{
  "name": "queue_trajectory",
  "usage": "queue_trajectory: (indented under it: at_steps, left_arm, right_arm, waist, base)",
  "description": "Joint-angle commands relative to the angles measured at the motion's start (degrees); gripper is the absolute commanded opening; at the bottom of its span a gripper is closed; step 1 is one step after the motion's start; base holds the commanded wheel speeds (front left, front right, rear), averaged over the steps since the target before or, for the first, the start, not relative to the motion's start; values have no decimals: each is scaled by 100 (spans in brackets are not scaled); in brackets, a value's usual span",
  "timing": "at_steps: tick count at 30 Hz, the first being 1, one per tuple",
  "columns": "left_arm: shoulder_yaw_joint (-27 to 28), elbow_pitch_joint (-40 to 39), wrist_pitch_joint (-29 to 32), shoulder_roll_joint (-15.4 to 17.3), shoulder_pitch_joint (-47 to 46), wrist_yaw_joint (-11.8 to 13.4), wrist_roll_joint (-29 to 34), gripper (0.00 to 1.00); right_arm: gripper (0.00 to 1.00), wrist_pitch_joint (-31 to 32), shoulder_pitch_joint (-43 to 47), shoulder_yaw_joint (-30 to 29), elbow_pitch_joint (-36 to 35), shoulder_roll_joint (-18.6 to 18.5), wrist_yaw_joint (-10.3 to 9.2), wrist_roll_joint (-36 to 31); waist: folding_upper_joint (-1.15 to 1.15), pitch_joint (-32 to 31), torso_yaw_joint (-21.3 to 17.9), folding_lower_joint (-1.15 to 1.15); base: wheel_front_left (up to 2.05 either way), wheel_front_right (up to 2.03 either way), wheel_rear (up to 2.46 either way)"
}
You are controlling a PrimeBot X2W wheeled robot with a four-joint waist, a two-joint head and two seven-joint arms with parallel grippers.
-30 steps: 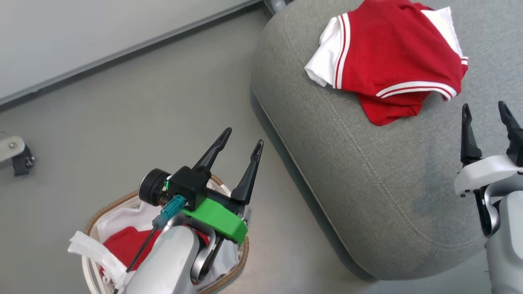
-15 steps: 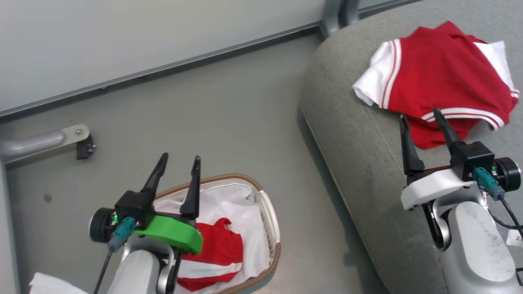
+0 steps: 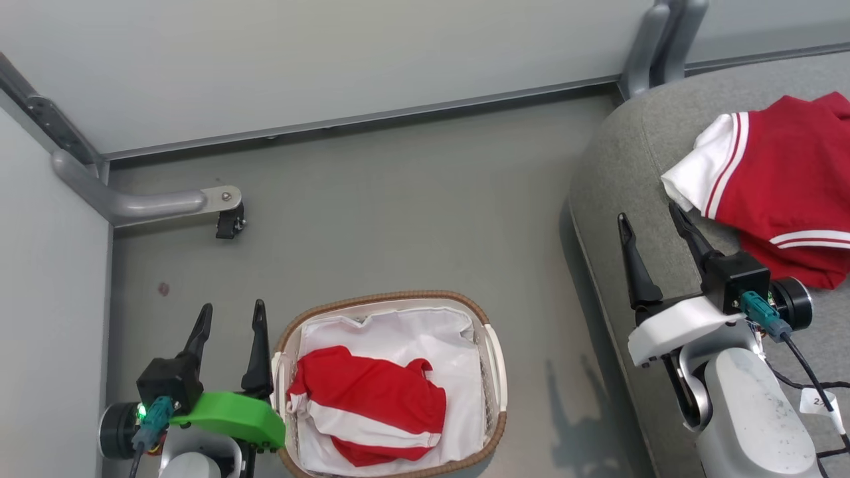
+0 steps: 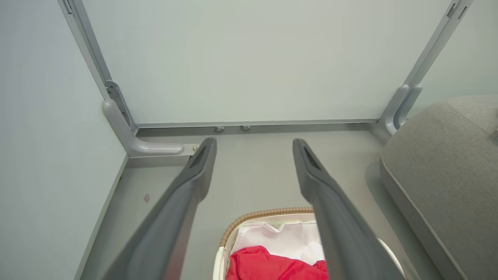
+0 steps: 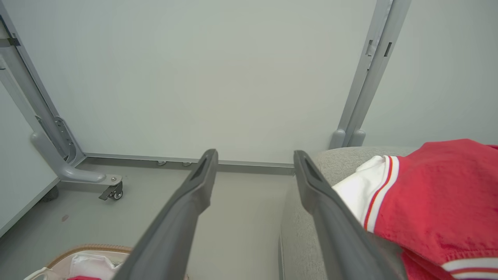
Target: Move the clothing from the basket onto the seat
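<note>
Head view: my left gripper [image 3: 232, 305] hovers just beside the left rim of the basket [image 3: 392, 297], fingers spread and empty. Inside, a red-and-white jersey [image 3: 372, 392] lies crumpled on the white liner [image 3: 412, 332]. My right gripper [image 3: 647, 212] hangs over the near edge of the seat [image 3: 624, 172], fingers parted, holding nothing. A second jersey [image 3: 777, 192] lies on the seat just beyond it. I judge the task about half done, with fetching the basket's jersey next. That calls for my left arm to shift right over the basket and dip down, pinching red cloth, not liner.

Left wrist view: my fingers reach forward above the floor, wide apart, with the basket's rim and red cloth low between them.

Right wrist view: my fingers point toward the wall, apart. The right one crosses the second jersey's white sleeve, and I cannot tell whether it touches.
</note>
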Motion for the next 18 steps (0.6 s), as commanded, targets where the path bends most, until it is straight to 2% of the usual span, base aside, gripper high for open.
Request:
queue_trajectory:
  at_steps: [1,9,18]
  left_arm:
    - [48,20,0,-3,113,23,-53,100]
    - [41,101,0,-3,291,12,-102,100]
    - [-369,352,0,0,-190,-36,-158,100]
  right_arm:
    - [100,-2,119,3,32,-25,-8,57]
    - [100,-2,208,66,99,-22,-8,87]
    - [100,-2,-133,152,-174,-20,-8,46]
  waist:
    - [0,-154,131,0]
    - [0,-185,36,0]
    - [0,447,-230,0]
  base:
    - [0,0,0]
    - [0,0,0]
    - [0,0,0]
